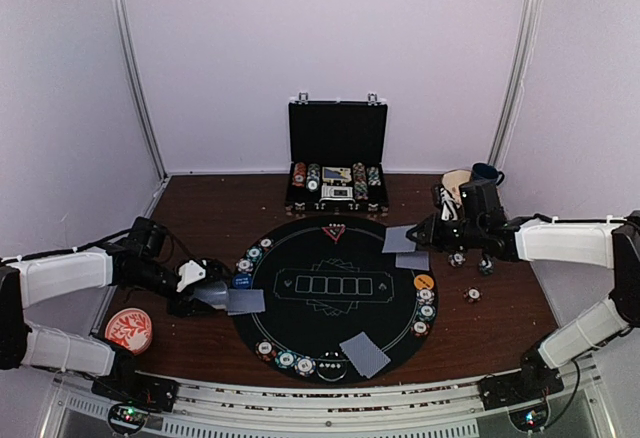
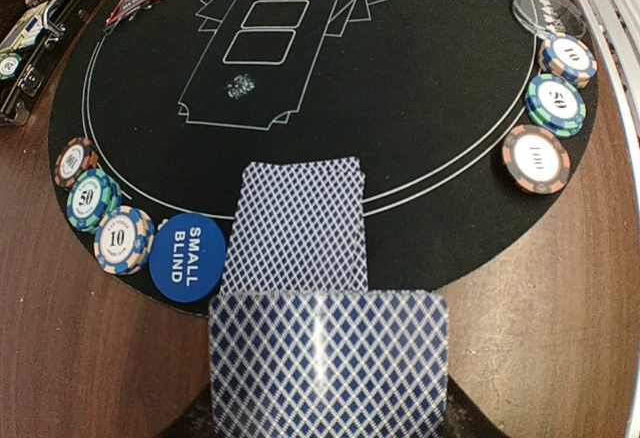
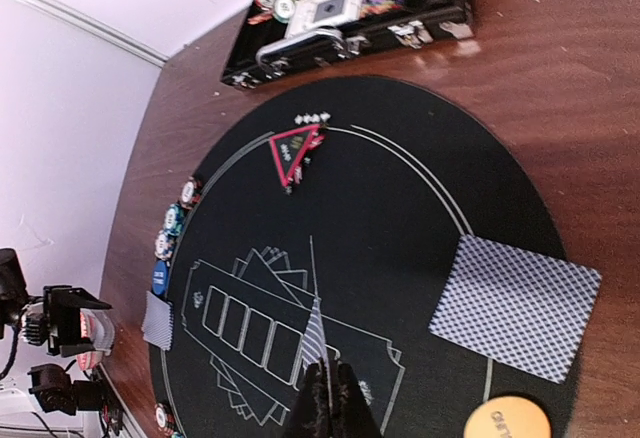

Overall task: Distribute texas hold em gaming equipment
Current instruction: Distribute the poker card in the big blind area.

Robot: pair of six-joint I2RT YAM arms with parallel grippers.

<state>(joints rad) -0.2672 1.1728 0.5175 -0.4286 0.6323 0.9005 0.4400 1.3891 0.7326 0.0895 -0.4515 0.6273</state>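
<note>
My left gripper (image 1: 207, 296) is at the left rim of the round black mat (image 1: 300, 328), shut on a deck of blue-backed cards (image 2: 328, 358) that hides its fingers. Two overlapping cards lie on the mat just ahead of the deck, next to the blue small-blind disc (image 2: 187, 257) and three chips (image 2: 95, 198). My right gripper (image 3: 333, 383) is shut on a single card (image 3: 315, 328), seen edge-on, above the mat's right side. Another card (image 3: 515, 303) lies below it by the orange disc (image 3: 505, 420). The red triangle marker (image 3: 297, 148) sits at the mat's far edge.
The open black briefcase (image 1: 337, 163) with rows of chips stands behind the mat. A red-and-white dish (image 1: 128, 329) lies at the near left. Loose chips (image 1: 472, 295) lie on the wood at the right, a dark mug (image 1: 487, 173) behind them. Two overlapping cards (image 1: 364, 354) and chip groups (image 1: 285, 358) line the near rim.
</note>
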